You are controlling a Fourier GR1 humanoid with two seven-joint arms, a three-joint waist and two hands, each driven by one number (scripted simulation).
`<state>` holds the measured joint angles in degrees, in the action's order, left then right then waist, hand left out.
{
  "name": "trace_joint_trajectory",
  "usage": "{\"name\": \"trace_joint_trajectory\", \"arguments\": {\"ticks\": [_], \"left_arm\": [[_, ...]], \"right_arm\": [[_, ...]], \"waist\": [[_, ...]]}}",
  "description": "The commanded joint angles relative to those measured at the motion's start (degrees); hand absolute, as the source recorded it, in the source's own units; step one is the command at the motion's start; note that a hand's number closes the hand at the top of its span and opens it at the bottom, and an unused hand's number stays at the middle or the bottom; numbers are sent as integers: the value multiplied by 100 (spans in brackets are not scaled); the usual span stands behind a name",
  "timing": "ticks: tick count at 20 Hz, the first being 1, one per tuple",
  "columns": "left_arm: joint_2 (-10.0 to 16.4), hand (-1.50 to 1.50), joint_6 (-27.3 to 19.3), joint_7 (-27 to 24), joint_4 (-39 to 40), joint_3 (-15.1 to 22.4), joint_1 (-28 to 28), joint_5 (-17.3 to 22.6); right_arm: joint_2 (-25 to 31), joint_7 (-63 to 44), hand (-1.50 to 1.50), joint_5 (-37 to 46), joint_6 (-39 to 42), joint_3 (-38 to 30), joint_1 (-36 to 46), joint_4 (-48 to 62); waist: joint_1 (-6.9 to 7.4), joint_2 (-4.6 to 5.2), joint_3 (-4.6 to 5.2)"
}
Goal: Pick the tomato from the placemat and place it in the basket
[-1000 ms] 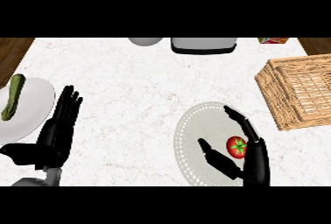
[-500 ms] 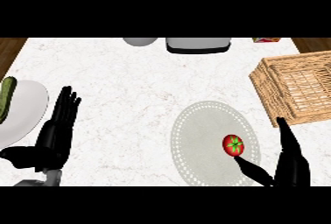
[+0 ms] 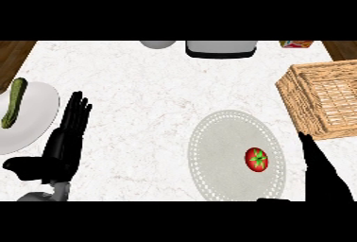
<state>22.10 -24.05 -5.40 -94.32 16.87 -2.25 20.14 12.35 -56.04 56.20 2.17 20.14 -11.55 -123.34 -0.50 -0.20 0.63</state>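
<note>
The tomato (image 3: 257,159) lies on the placemat (image 3: 222,142) near the desk's (image 3: 153,85) front edge, with the right robot hand (image 3: 324,176) beside it, fingers straight.

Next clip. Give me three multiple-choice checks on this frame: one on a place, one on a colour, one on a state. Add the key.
1. Where is the tomato?
A. on the bare counter
B. on the placemat
C. lifted off the counter in a hand

2. What colour is the vegetable on the plate at the left?
A. green
B. orange
C. purple

3. How is the right hand?
A. curled round the tomato
B. curled shut, holding nothing
C. open, beside the placemat, apart from the tomato

Key:
1 B: the tomato sits on the right half of the oval placemat.
2 A: the long vegetable on the plate is plainly green.
3 C: its fingers are straight and point up at the placemat's right edge, with a gap to the tomato.
</note>
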Motion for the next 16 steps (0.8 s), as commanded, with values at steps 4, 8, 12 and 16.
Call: {"name": "trace_joint_trajectory", "arguments": {"ticks": [4, 8, 12, 16], "left_arm": [[-153, 0, 100, -61, 338, -26, -266, -35], [-281, 0, 9, -82, 93, 149, -73, -140], [-24, 0, 193, -147, 3, -46, 203, -90], [-273, 0, -64, 134, -188, 80, 6, -242]], "right_arm": [[-609, -2226, -150, 130, 2231, 331, 1219, -968], [-791, -2293, -150, 432, 2361, 356, 1219, -332], [-1000, -2298, -150, 282, 2722, -149, 1455, -319], [-1221, -2149, -150, 502, 2550, -31, 1321, -189]], "waist": [[75, 48, -24], [122, 33, -36], [141, 27, -44], [77, 18, -56]]}}
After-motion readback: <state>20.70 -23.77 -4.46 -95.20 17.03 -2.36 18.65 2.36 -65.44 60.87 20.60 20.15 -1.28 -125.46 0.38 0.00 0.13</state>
